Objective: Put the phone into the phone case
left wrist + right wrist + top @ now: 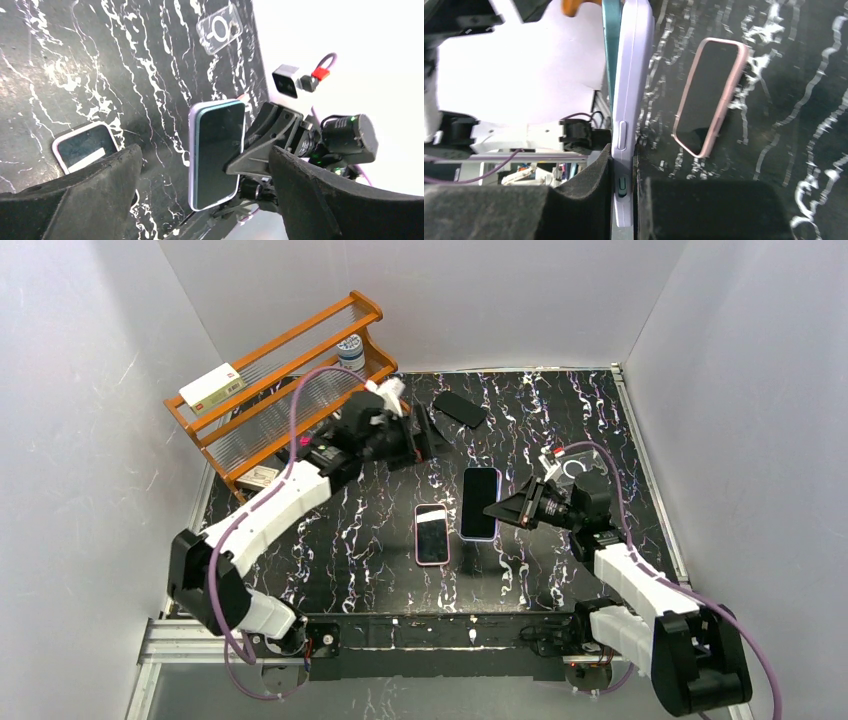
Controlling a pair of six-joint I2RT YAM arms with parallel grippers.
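A teal phone with a dark screen is held face up in a lilac phone case above the table's middle. In the right wrist view the phone's teal edge stands a little proud of the lilac case. My right gripper is shut on the case's right long edge near one end, with a pad on each face. The left gripper hangs open above the table's back. Nothing is between its fingers, and it looks down on the phone.
Left of the cased phone lies a second phone in a pink case. A black case sits at the back, a clear case by the right arm. An orange rack with a box fills the back left.
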